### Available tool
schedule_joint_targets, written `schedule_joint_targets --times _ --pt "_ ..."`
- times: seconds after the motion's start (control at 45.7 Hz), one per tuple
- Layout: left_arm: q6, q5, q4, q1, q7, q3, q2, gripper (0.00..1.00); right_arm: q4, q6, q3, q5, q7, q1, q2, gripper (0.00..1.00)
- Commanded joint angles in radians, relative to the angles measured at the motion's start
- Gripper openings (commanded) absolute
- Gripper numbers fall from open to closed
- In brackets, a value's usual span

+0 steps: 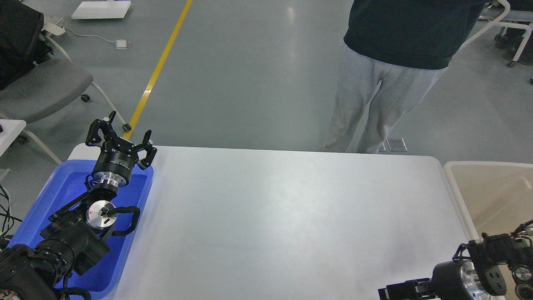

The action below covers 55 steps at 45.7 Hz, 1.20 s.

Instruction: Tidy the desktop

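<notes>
White desktop (283, 216) spreads right of the splayed left tool (120, 139).

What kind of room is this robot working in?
Probably a lab or workshop. The bare grey floor carries a yellow line, a rolling office chair stands aside, and a person watches by the white desktop with bins at both ends.

Bright even overhead light; soft glare on desktop (291, 216) and floor (258, 75); sharp focus, faint shadows.
</notes>
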<state>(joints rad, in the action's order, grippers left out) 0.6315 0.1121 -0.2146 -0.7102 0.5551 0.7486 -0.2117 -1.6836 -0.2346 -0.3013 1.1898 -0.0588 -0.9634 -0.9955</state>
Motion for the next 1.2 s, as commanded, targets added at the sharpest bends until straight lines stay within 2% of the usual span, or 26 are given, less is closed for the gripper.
schedule_joint_targets --times 0.0,0.284,0.416,0.94,0.984,1.028,1.093,1.159,1.181 --pt "0.000 0.000 0.000 0.000 0.000 0.000 0.000 1.00 -0.001 0.060 -0.021 0.229 -0.019 0.080 0.047 0.99" --pt "0.000 0.000 0.000 0.000 0.000 0.000 0.000 1.00 0.021 0.106 -0.022 0.298 -0.029 0.129 0.100 0.99" --pt "0.000 0.000 0.000 0.000 0.000 0.000 0.000 1.00 0.090 0.146 -0.019 0.303 -0.029 0.143 0.132 0.99" --pt "0.000 0.000 0.000 0.000 0.000 0.000 0.000 1.00 0.142 0.259 -0.021 0.444 -0.029 0.253 0.136 0.99" --pt "0.000 0.000 0.000 0.000 0.000 0.000 0.000 1.00 0.151 0.284 -0.021 0.445 -0.029 0.258 0.138 0.94" --pt "0.000 0.000 0.000 0.000 0.000 0.000 0.000 1.00 0.162 0.308 -0.019 0.452 -0.027 0.261 0.138 0.83" --pt "0.000 0.000 0.000 0.000 0.000 0.000 0.000 1.00 0.176 0.319 -0.021 0.456 -0.027 0.264 0.147 0.78" --pt "0.000 0.000 0.000 0.000 0.000 0.000 0.000 1.00 0.182 0.313 -0.025 0.459 -0.026 0.267 0.170 0.35" --pt "0.000 0.000 0.000 0.000 0.000 0.000 0.000 1.00 0.182 0.310 -0.027 0.459 -0.026 0.267 0.170 0.29"
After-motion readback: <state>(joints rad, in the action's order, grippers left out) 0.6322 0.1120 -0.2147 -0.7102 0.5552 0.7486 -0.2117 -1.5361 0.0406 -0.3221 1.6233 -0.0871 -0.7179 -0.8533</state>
